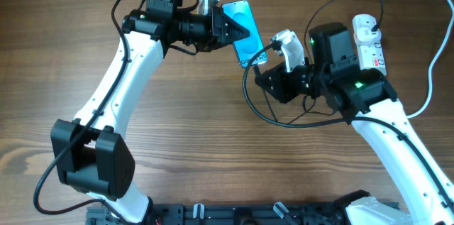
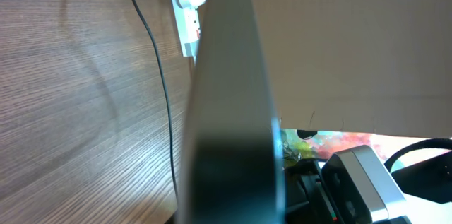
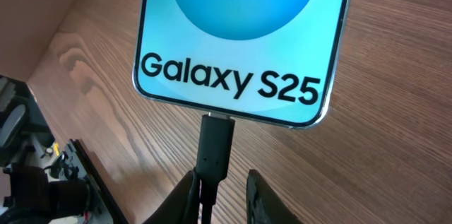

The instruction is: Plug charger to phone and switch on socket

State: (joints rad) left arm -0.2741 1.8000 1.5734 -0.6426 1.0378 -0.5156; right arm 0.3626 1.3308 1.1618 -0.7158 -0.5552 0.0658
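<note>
Left gripper (image 1: 228, 29) clamps the phone (image 1: 245, 18); right gripper (image 3: 220, 199), jaws narrow, straddles the charger (image 3: 214, 146) just below the phone, grip unclear. Charger looks seated; socket (image 1: 370, 44), right of the phone, seemingly awaits switching.

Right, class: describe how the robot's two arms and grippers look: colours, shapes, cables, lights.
The left arm and right arm have white links between bulky black joints. Black cables loop along the left arm; green lights glow on the right. The left gripper and right gripper have black fingers.
</note>
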